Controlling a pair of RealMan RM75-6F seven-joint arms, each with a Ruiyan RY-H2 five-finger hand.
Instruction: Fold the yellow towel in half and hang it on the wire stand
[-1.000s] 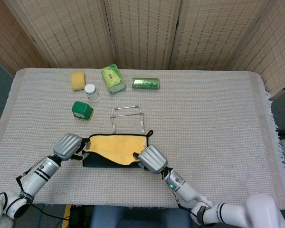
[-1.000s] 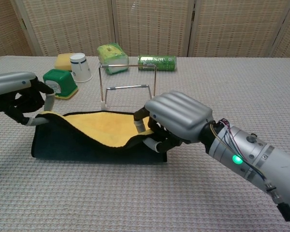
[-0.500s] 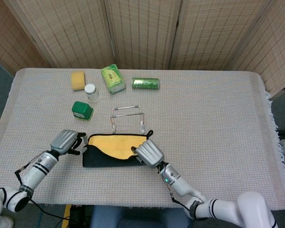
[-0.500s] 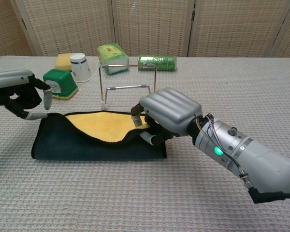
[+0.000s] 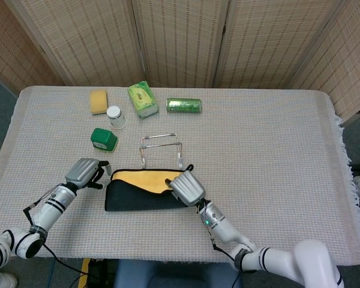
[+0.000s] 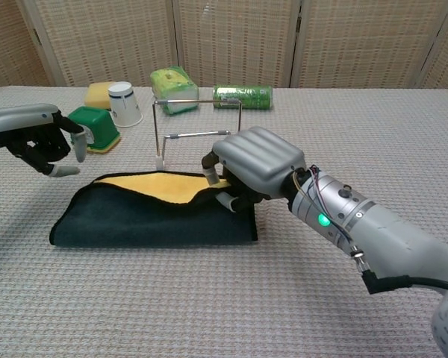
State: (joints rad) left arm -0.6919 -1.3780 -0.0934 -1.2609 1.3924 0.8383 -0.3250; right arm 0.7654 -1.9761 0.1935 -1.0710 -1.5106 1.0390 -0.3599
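Folding is nearly closing: the yellow towel is lying in the lower middle of the head view, its dark outer side doubled over so that only a yellow strip is showing along the upper edge. The right hand is pressing on the towel's right end with fingers curled onto the cloth; whether it is actually pinching the edge I cannot tell. The left hand is hovering at the left of the chest view, just clear of the towel, fingers loosely spread and holding nothing. The wire stand is standing just above the towel. Doing this well probably means drawing the top layer level until the edges are meeting, then gripping both ends evenly.
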